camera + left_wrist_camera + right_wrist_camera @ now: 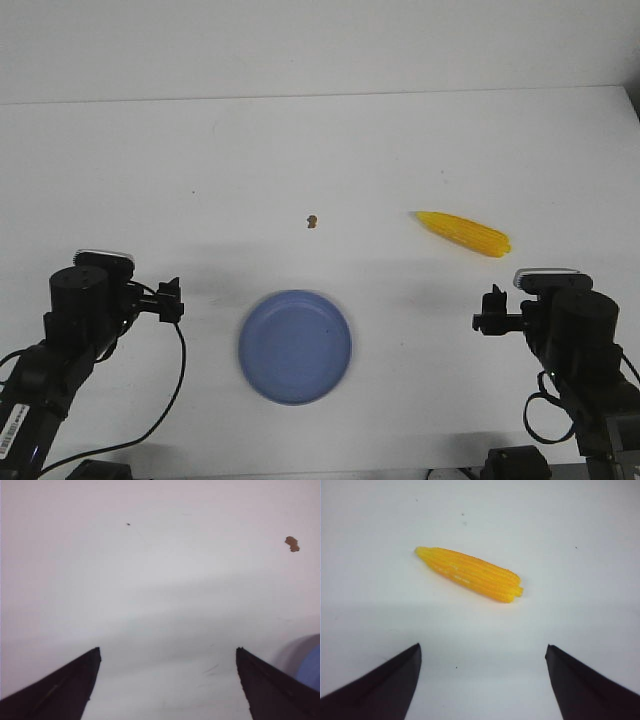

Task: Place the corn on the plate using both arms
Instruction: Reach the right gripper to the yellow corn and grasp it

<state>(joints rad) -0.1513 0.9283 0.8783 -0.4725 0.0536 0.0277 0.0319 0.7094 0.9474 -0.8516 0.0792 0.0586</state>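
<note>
Two grippers, left (165,680) and right (482,677), stand spread and empty. We see the corn (463,233) lying just ahead of the right one, well apart from the plate (295,346). Its tapered, probably slick form may roll from an off-centre pinch.

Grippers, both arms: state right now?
Left gripper: open, holding nothing, over bare table.
Right gripper: open, holding nothing; the corn lies ahead of it, untouched.
</note>
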